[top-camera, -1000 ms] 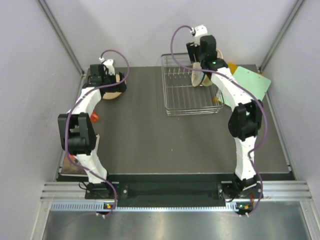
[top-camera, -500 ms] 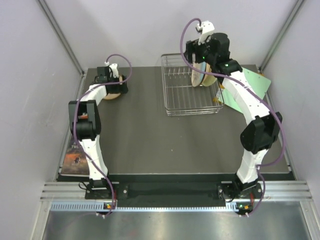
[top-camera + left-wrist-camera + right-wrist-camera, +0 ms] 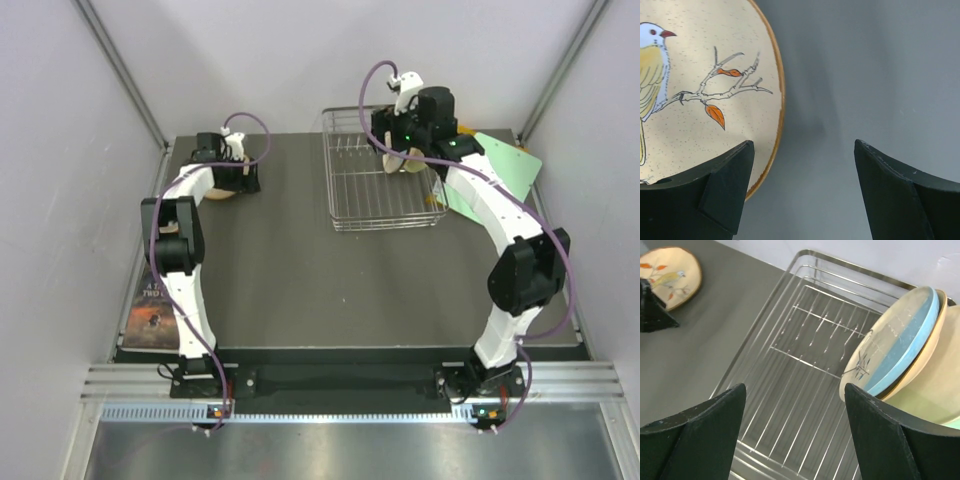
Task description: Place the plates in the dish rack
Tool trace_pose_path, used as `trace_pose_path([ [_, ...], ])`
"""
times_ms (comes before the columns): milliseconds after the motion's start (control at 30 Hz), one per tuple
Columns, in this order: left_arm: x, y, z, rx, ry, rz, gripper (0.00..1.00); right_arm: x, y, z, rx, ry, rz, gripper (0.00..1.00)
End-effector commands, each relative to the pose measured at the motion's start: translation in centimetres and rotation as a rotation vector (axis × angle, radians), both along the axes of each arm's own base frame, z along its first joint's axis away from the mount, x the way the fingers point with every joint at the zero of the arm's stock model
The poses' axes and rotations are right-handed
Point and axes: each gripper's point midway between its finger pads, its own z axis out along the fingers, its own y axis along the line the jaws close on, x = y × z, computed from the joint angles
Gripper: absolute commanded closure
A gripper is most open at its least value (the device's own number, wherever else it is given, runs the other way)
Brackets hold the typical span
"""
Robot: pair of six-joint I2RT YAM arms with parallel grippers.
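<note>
L gripper (image 3: 802,150): wide open, empty; straddles rim of tan bird plate (image 3: 705,95).
R gripper (image 3: 795,390): wide open, empty; dish rack (image 3: 790,410) below.
Racked plates (image 3: 900,340): on edge, right of R gripper.

Even, soft light; faint shadows; wrist views sharp, fingers (image 3: 890,195) dark.

dark table (image 3: 300,280) carries the dish rack (image 3: 385,226), 1 tan plate (image 3: 671,276), 1 green board (image 3: 505,165).

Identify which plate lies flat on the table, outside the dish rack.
The tan bird-and-branch plate by the left gripper; the others stand on edge inside the dish rack.
</note>
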Motion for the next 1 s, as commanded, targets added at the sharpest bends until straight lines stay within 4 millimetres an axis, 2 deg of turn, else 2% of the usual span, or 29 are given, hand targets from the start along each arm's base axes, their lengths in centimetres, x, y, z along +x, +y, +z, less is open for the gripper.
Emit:
trace_pose_path([
  [0,-5.7,-2.1,-2.1,-0.046,0.188,-0.154,0.16,-3.2,1.2,4.3,0.058,-0.07,0.111,0.21],
  [133,-9.5,-2.9,-2.1,-0.067,0.221,-0.172,0.15,-4.5,1.3,3.1,0.083,-0.023,0.128,0.21],
  [267,-12.7,-3.8,-2.6,-0.08,0.303,-0.197,0.15,-5.1,1.5,2.7,0.086,-0.007,0.146,0.21],
  [300,-13.2,-4.0,-2.2,-0.083,0.299,-0.211,0.15,-5.2,1.6,2.6,0.09,-0.001,0.155,0.21],
  [333,-14.4,-4.1,-2.7,-0.086,0.323,-0.217,0.16,-5.5,1.8,2.4,0.097,0.008,0.166,0.21],
  [400,-15.6,-6.1,-1.9,-0.071,0.295,-0.281,0.15,-6.3,2.6,2.2,0.12,0.023,0.23,0.23],
  [433,-16.9,-6.4,-2.5,-0.073,0.318,-0.291,0.15,-7.7,3.7,1.5,0.188,0.088,0.284,0.23],
  [500,-18.1,-7.4,-1.9,-0.077,0.308,-0.322,0.15,-9.1,5.0,1.2,0.254,0.124,0.37,0.27],
  [533,-19.3,-7.6,-2.4,-0.079,0.335,-0.331,0.15,-10.6,5.7,0.2,0.312,0.191,0.418,0.28],
  [667,-22.7,-9.2,-2.4,-0.074,0.374,-0.395,0.15,-13.2,7.5,-0.6,0.393,0.271,0.511,0.3],
  [800,-26.1,-10.0,-2.0,-0.049,0.389,-0.476,0.15,-14.9,8.0,-1.3,0.4,0.318,0.548,0.31],
  [833,-26.9,-10.2,-1.7,-0.062,0.401,-0.49,0.15,-15.7,8.1,-2.1,0.406,0.349,0.565,0.32],
  [933,-28.8,-10.6,-0.9,-0.089,0.408,-0.53,0.15,-18.0,8.1,-3.0,0.453,0.414,0.591,0.36],
  [967,-29.2,-10.8,0.0,-0.097,0.377,-0.554,0.16,-18.4,8.4,-3.0,0.476,0.411,0.601,0.38],
])
